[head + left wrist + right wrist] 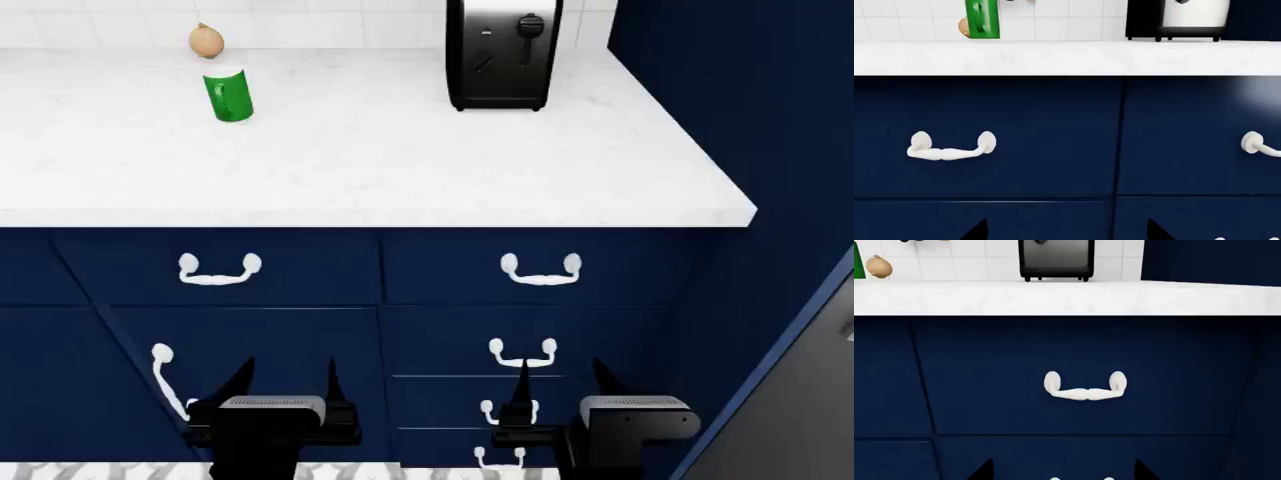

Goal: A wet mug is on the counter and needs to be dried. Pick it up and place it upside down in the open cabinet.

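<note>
The green mug point(230, 94) stands upright on the white counter point(374, 150), far left, just in front of a tan onion point(204, 40). It also shows in the left wrist view point(983, 19) and as a sliver at the edge of the right wrist view point(857, 262). My left gripper point(283, 385) and right gripper point(561, 385) are both open and empty, held low in front of the navy drawers, well below the counter edge and far from the mug. No open cabinet is in view.
A black toaster point(502, 55) stands at the counter's back right. A tall navy cabinet wall point(747, 120) rises at the right. Navy drawers with white handles point(220, 270) face both grippers. A grey panel point(801, 400) is at the lower right.
</note>
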Controlling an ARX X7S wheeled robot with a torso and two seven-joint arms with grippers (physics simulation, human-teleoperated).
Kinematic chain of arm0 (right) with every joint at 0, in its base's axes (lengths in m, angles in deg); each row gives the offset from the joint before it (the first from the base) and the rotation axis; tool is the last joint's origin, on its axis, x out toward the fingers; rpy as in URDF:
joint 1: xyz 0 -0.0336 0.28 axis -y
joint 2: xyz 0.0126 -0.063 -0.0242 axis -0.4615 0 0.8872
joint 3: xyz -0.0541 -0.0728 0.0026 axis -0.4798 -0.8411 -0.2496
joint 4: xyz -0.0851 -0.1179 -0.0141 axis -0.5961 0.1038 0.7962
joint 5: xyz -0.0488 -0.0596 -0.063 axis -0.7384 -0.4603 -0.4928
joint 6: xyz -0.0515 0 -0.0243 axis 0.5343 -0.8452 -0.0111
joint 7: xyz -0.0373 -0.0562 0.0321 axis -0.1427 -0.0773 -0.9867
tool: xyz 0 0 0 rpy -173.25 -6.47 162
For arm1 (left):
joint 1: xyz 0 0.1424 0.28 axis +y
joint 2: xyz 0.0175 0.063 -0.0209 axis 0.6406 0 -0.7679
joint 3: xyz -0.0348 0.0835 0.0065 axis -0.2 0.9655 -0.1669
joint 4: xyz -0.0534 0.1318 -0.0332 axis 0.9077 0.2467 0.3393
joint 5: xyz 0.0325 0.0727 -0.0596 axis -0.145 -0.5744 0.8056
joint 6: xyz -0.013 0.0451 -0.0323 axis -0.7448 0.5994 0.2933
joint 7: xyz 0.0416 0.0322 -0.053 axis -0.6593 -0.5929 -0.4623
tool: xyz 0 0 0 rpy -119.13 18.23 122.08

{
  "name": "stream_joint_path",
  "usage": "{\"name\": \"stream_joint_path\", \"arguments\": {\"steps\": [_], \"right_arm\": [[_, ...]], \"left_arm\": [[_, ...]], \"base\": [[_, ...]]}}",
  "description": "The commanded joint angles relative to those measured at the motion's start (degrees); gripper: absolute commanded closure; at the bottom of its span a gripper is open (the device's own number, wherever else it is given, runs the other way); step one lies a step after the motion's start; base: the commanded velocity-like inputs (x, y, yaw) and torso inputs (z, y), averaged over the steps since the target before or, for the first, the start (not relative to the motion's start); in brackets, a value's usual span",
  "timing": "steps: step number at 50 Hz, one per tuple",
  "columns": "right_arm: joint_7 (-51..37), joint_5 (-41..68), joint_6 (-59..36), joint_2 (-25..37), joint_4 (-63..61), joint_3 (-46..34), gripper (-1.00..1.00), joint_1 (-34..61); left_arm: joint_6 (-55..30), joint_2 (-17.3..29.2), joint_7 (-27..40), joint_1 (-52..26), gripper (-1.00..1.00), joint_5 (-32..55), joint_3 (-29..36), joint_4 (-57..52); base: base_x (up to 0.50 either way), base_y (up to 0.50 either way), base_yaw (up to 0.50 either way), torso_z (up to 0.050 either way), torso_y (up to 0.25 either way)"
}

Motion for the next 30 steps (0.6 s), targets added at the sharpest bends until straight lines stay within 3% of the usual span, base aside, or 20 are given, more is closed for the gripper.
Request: {"name": "stream_joint_path", "arguments": {"steps": [1, 8, 11, 18, 25, 30], "right_arm": [[-1.3, 0.4, 0.2, 0.9, -0.2, -1.3, -1.0, -0.2], [-3.3, -0.1, 0.5, 2.5, -1.8, -3.3, -1.0, -1.0], [-3.5, 0.2, -2.7, 3.4, -6.3, -3.5, -1.0, -1.9], [-3.3, 0.8, -10.3, 5.5, -18.2, -3.4, -1.0, -4.0], [-2.4, 2.4, -20.9, 8.2, -29.8, -2.1, -1.0, -3.1], [-1.8, 3.0, -28.9, 10.4, -35.8, -1.3, -1.0, -0.4]], "left_arm": [[0.2, 0.9, 1.4, 0.0, -1.0, 0.4, 1.1, 0.1], [-4.2, 2.3, 1.9, -0.3, -1.0, 1.6, 3.2, -4.3], [-6.0, 2.1, 7.0, 0.4, -1.0, -2.0, 3.0, -10.3], [-29.6, 4.7, 5.1, -0.6, -1.0, 0.9, 1.4, -30.0], [-52.2, 6.8, 3.0, -8.4, -1.0, 5.6, -1.4, -44.8], [-63.5, 8.4, 0.8, -15.4, -1.0, 9.2, -4.9, -48.3]], "base": [[0.0, 0.0, 0.0, 0.0, 0.0], [0.0, 0.0, 0.0, 0.0, 0.0], [0.0, 0.0, 0.0, 0.0, 0.0], [0.0, 0.0, 0.0, 0.0, 0.0], [0.0, 0.0, 0.0, 0.049, 0.03], [0.0, 0.0, 0.0, 0.05, 0.034]]}}
